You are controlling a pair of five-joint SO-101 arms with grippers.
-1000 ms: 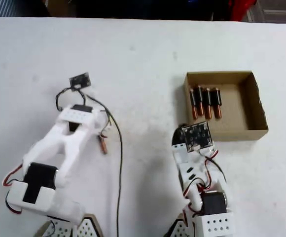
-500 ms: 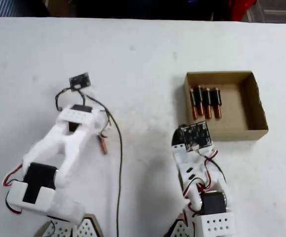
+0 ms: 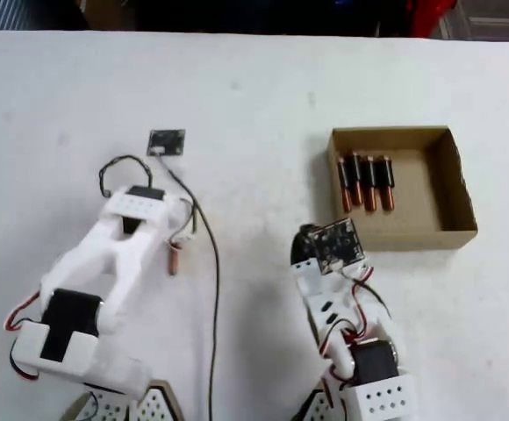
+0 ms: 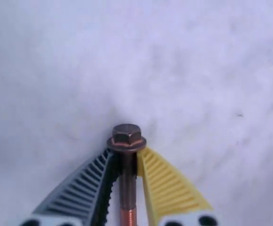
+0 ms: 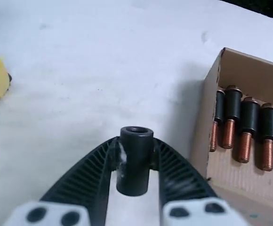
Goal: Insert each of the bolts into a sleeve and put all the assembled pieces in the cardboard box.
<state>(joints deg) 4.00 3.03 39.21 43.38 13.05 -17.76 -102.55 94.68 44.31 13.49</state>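
Clamping a coppery hex-head bolt (image 4: 126, 135) in left end effector (image 4: 126, 153), black tubular sleeve (image 5: 134, 169) in right end effector (image 5: 135, 143).

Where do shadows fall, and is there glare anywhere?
Right wrist view: soft shadow on the table beside the outer wall of the cardboard box, beyond the sleeve in the right claw. Left wrist view: faint shadow around the bolt held in the left claw. High view: even light, no glare.
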